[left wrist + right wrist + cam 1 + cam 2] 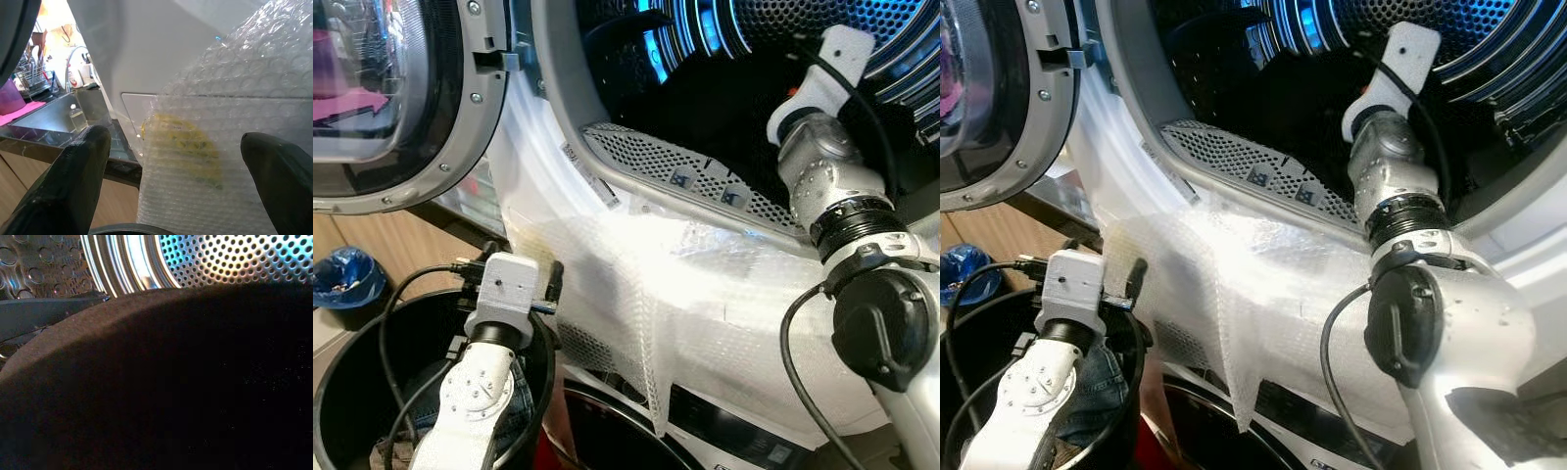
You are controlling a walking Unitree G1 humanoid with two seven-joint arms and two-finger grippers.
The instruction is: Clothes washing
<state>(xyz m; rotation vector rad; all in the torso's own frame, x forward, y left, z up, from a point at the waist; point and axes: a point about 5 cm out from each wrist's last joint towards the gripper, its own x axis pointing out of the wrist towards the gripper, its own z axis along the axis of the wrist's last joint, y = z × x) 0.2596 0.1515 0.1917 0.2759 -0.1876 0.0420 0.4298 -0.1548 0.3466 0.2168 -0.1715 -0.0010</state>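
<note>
Below the drum [822, 29], clothes [1092, 387] lie in the black bin [342, 392], directly under the left gripper [176, 161], whose fingers [73, 176] gape empty. Right gripper (grip hidden by dark cloth [171, 382]) reaches deep inside the drum, farther away.

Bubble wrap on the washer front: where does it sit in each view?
Left eye: bubble wrap at centre, draped below the door opening.
Right eye: centre-left.
Left wrist: close ahead, beyond the black fingers.
Right wrist: faces the drum instead.
Landmark: perforated grey panel just above the wrap.
</note>
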